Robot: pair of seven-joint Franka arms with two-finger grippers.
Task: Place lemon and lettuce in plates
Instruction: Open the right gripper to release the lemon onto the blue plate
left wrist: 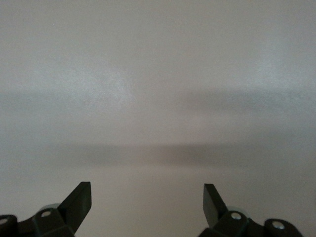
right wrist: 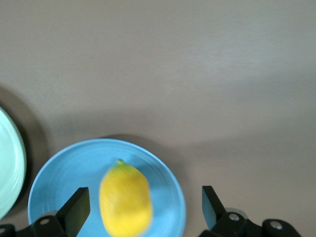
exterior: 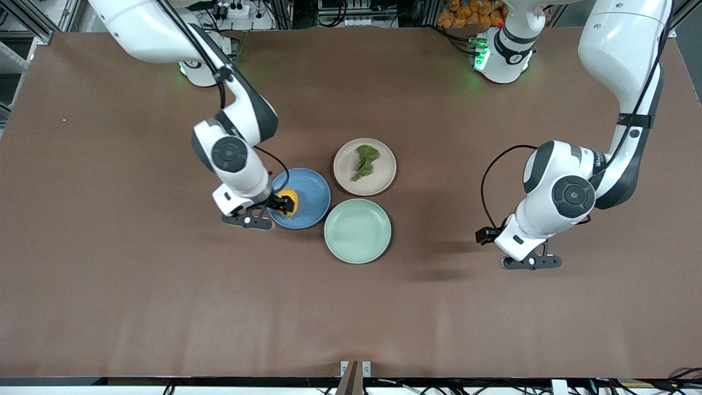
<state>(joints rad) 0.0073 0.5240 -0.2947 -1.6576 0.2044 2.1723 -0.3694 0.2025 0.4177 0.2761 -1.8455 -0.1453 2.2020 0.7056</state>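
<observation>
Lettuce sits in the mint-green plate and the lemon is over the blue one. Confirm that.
Not quite. In the front view the lettuce lies in the beige-pink plate; the mint-green plate holds nothing. The lemon is over the blue plate, as stated.

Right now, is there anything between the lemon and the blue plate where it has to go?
Nothing visible. The lemon is already over the blue plate, below the open fingers of the right gripper. The lettuce lies in the beige plate. The left gripper waits open over bare table.
</observation>
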